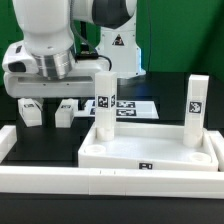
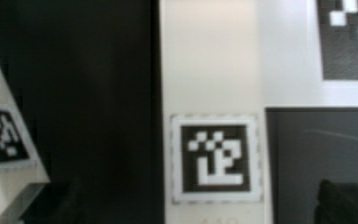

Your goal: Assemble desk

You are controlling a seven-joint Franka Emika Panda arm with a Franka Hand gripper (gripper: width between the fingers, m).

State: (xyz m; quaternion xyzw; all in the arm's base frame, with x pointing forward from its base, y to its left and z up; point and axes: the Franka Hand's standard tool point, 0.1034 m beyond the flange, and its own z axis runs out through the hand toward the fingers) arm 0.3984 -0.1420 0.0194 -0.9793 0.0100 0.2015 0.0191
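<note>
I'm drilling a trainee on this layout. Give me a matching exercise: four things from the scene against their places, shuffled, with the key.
Things:
1. tabletop
2. marker board
3. rail
4. loose legs

Places:
A. lying down below the arm
B. nearest the camera, in front of the tabletop
C. carrying two upright legs
D. flat behind the tabletop

Pairs: 1-C, 2-D, 3-B, 4-A

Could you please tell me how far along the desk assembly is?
Done: two upright legs stand on the tabletop. In hand: the gripper hovers over two loose legs, grip unclear. Left: fitting those two.
</note>
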